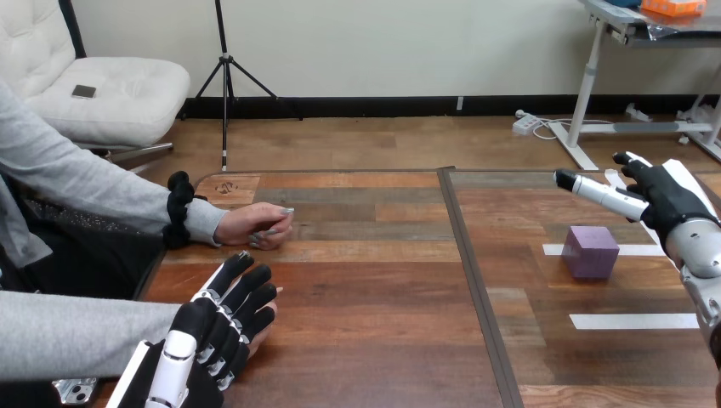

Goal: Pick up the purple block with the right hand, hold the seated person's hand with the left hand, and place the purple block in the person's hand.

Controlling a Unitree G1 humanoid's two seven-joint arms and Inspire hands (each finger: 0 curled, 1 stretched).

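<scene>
Here, gap btwn R hand point(672, 202), purple block point(590, 252).

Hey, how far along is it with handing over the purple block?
Nothing finished yet. The left hand lies over the person's nearer hand, no grip visible. The right hand hovers open near the purple block, which sits on the table. Remaining: grasp, lift, place.

The left hand point(204, 336) is black with white shells on its back (fingers point(228, 276) jointed black and white); the right hand point(667, 200) alike, on a silver forearm point(697, 248).
</scene>
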